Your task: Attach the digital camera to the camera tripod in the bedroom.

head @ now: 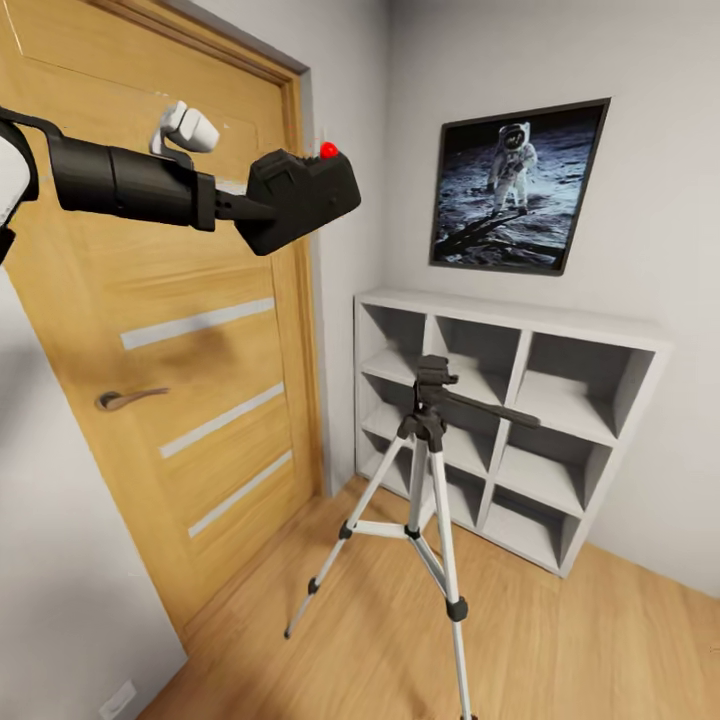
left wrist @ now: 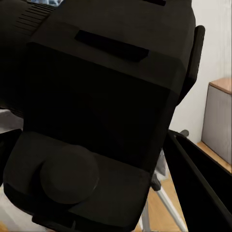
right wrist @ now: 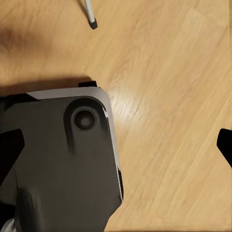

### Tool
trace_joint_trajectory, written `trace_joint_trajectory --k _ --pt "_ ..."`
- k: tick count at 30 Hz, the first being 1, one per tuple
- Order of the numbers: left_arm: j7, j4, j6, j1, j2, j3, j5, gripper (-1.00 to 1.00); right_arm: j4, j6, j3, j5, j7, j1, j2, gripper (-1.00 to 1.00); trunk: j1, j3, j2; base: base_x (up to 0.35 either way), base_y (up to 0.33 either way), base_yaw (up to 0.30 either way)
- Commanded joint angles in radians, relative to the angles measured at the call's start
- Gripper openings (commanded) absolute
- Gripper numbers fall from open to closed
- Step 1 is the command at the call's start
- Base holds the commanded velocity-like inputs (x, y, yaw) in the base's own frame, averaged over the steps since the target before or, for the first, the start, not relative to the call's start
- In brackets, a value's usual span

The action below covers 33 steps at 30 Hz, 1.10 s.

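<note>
My left gripper [head: 262, 206] is shut on the digital camera [head: 300, 195], a black blocky body with a red button [head: 328, 151] on top, held high in front of the door. In the left wrist view the camera [left wrist: 101, 96] sits close up between the dark fingers [left wrist: 195, 53]. The camera tripod [head: 425, 440] stands on the wood floor below and to the right of the camera. It has silver legs, a bare black head [head: 432, 375] and a long lever [head: 492, 408]. My right gripper [right wrist: 116, 147] hangs open over the floor, near one tripod foot [right wrist: 92, 20].
An oak door [head: 200, 330] with frosted stripes and a handle [head: 125, 398] is on the left. White cube shelving [head: 520, 420] stands behind the tripod under the astronaut picture [head: 520, 185]. My grey base [right wrist: 58, 159] shows below the right gripper.
</note>
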Motion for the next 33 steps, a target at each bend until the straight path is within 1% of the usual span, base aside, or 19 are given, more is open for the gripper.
trace_joint_trajectory --k 1,3,4,7,10,11,12,13,16,17,19,20,22,23,25,26,29,30,33 --pt "-0.01 0.002 0.0 -0.002 -0.006 -0.009 -0.014 -1.0 0.005 -0.009 -0.005 -0.005 0.002 -0.002 0.0 1.0 0.001 -0.002 -0.003 0.001 0.001 -0.282" --pt "-0.009 0.009 0.0 -0.002 -0.028 -0.036 -0.014 -1.0 0.005 -0.009 -0.005 -0.005 0.002 -0.002 0.0 1.0 0.001 -0.002 -0.003 0.0 0.0 -0.281" --pt "-0.009 0.019 0.0 -0.001 -0.043 -0.057 -0.015 -1.0 0.005 -0.009 -0.005 -0.005 0.002 -0.002 0.0 1.0 0.001 -0.002 -0.003 0.0 0.0 -0.28" --pt "-0.009 0.054 0.0 -0.001 -0.067 -0.095 -0.016 -1.0 0.005 -0.009 -0.005 -0.005 0.002 -0.002 0.0 1.0 0.001 -0.002 -0.003 0.0 0.0 -0.237" --pt "-0.009 0.097 0.0 -0.001 -0.094 -0.113 -0.016 -1.0 0.005 -0.009 -0.005 -0.004 0.002 -0.002 0.0 1.0 0.001 -0.002 -0.003 0.0 0.0 -0.102" --pt "-0.009 0.119 0.0 -0.001 -0.111 -0.118 -0.016 -1.0 0.005 -0.009 -0.005 -0.005 0.002 -0.002 0.0 1.0 0.001 -0.002 -0.003 0.0 0.0 -0.046" --pt "-0.009 0.129 0.0 -0.001 -0.12 -0.12 -0.016 -1.0 0.005 -0.009 -0.005 -0.005 0.002 -0.002 0.0 1.0 0.001 -0.002 -0.003 0.0 0.0 -0.037" --pt "-0.009 0.151 0.0 -0.001 -0.139 -0.122 -0.016 -1.0 0.005 -0.009 -0.005 -0.004 0.002 -0.002 0.0 1.0 0.001 -0.002 -0.003 0.0 0.0 -0.024" --pt "-0.009 0.185 0.0 -0.001 -0.167 -0.124 -0.016 -1.0 0.005 -0.009 -0.005 -0.005 0.002 -0.002 0.0 1.0 0.001 -0.002 -0.003 0.0 0.0 -0.015" --pt "-0.009 0.208 0.0 -0.001 -0.184 -0.125 -0.016 -1.0 0.005 -0.009 -0.005 -0.004 0.002 -0.002 0.0 1.0 0.001 -0.002 -0.003 0.0 0.0 -0.008" --pt "-0.01 0.228 0.0 -0.001 -0.199 -0.125 -0.016 -1.0 0.005 -0.009 -0.005 -0.004 0.002 -0.002 0.0 1.0 0.001 -0.002 -0.003 0.0 0.0 -0.006" --pt "-0.01 0.242 0.0 -0.001 -0.212 -0.125 -0.016 -1.0 0.005 -0.009 -0.005 -0.004 0.002 -0.002 0.0 1.0 0.001 -0.002 -0.003 0.0 0.0 -0.003" --pt "-0.01 0.253 0.0 -0.001 -0.222 -0.125 -0.016 -1.0 0.005 -0.009 -0.005 -0.004 0.002 -0.002 0.0 1.0 0.001 -0.002 -0.003 0.0 0.0 -0.002" --pt "-0.01 0.267 0.0 -0.001 -0.232 -0.125 -0.016 -1.0 0.005 -0.009 -0.005 -0.005 0.002 -0.002 0.0 1.0 0.001 -0.002 -0.003 0.0 0.0 -0.001" --pt "-0.009 0.307 0.0 -0.001 -0.254 -0.125 -0.016 -1.0 0.005 -0.009 -0.005 -0.004 0.002 -0.002 0.0 1.0 0.001 -0.002 -0.003 0.0 0.0 0.0" --pt "-0.01 0.373 0.0 -0.002 -0.282 -0.121 -0.016 -1.0 0.005 -0.009 -0.005 -0.004 0.002 -0.002 0.0 1.0 0.001 -0.002 -0.003 0.0 0.0 0.0" --pt "-0.01 0.412 0.0 -0.003 -0.296 -0.12 -0.016 -1.0 0.005 -0.009 -0.005 -0.004 0.002 -0.002 0.0 1.0 0.001 -0.002 -0.003 0.0 0.0 0.0" --pt "-0.009 0.424 0.0 -0.005 -0.308 -0.119 -0.016 -1.0 0.005 -0.009 -0.005 -0.005 0.002 -0.002 0.0 1.0 0.001 -0.002 -0.003 0.0 0.0 0.0" --pt "-0.009 0.428 0.0 -0.004 -0.32 -0.119 -0.016 -1.0 0.005 -0.009 -0.005 -0.004 0.002 -0.002 0.0 1.0 0.001 -0.002 -0.003 0.0 0.0 -0.002"
